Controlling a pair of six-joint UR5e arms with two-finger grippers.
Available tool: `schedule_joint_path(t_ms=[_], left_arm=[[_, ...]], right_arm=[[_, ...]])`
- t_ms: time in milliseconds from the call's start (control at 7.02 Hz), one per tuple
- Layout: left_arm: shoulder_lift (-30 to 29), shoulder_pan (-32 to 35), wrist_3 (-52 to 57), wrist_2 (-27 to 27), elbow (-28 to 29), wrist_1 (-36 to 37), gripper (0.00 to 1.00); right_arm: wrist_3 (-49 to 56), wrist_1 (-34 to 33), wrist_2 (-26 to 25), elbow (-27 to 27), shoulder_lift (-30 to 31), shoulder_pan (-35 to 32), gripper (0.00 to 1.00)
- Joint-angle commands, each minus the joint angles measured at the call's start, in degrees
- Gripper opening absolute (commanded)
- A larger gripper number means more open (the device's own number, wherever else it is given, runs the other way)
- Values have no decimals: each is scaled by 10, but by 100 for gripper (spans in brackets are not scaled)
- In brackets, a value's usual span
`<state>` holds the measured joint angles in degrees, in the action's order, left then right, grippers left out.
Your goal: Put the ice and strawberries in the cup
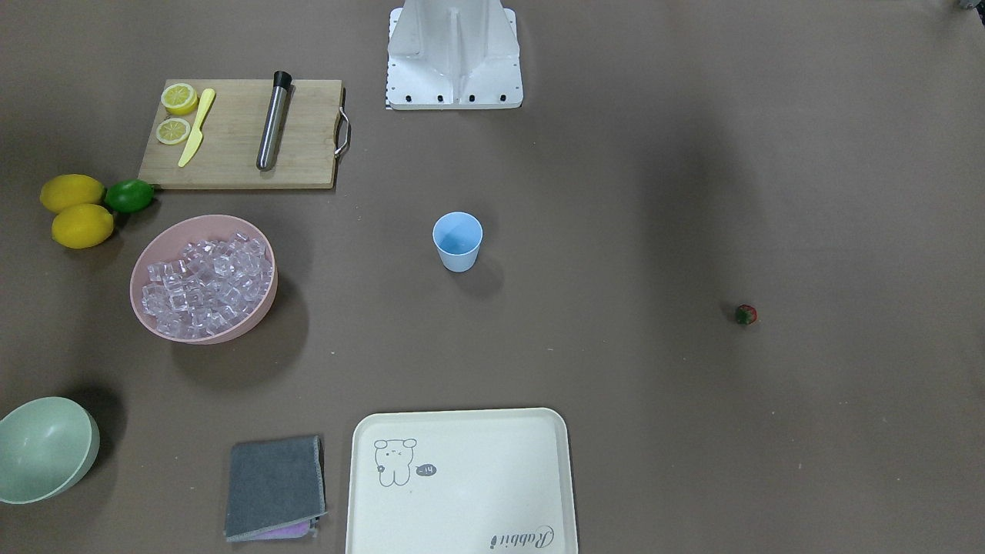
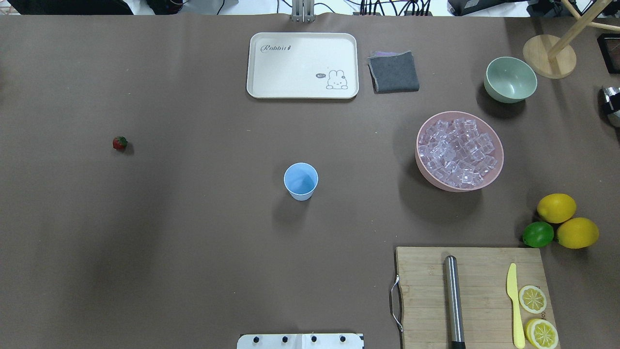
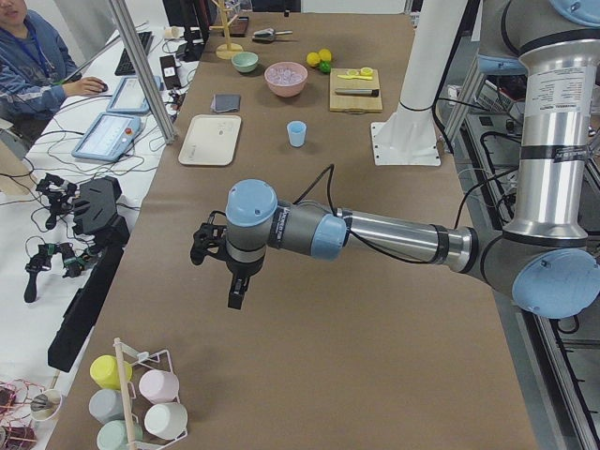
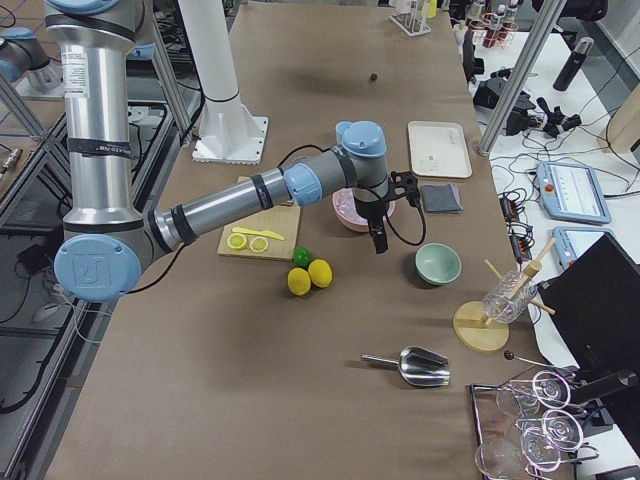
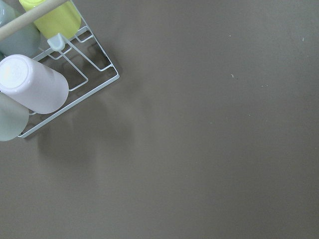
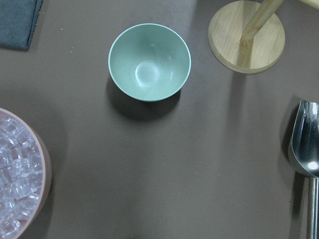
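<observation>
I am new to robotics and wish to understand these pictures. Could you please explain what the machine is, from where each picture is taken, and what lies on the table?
The machine is two robot arms at a table. The two side views show the left arm and the right arm. Each ends in a grasping tool (left tool, right tool), too small here to tell open or shut. Two cameras look down on the table, one from behind the robot, one facing it. Two more sit on the wrists, looking straight down. On the table are a blue cup, a pink bowl of ice, a green bowl, one strawberry, a tray, a grey cloth, lemons, a lime, and a cutting board with a knife and lemon halves. No arm touches them.
</observation>
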<state>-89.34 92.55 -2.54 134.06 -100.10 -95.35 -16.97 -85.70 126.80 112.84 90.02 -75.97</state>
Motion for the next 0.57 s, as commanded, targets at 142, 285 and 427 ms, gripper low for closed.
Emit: schedule_joint_path(t_ms=[142,285,427], left_arm=[[6,0,1,-3,-5,-1,98],[2,-1,6,-10,-4,0,98],[5,0,7,-16,-8,-4,98]], right_arm=[[0,0,2,4,-2,0,100],[0,0,1,4,-2,0,100],[0,0,1,5,-1,0,100]])
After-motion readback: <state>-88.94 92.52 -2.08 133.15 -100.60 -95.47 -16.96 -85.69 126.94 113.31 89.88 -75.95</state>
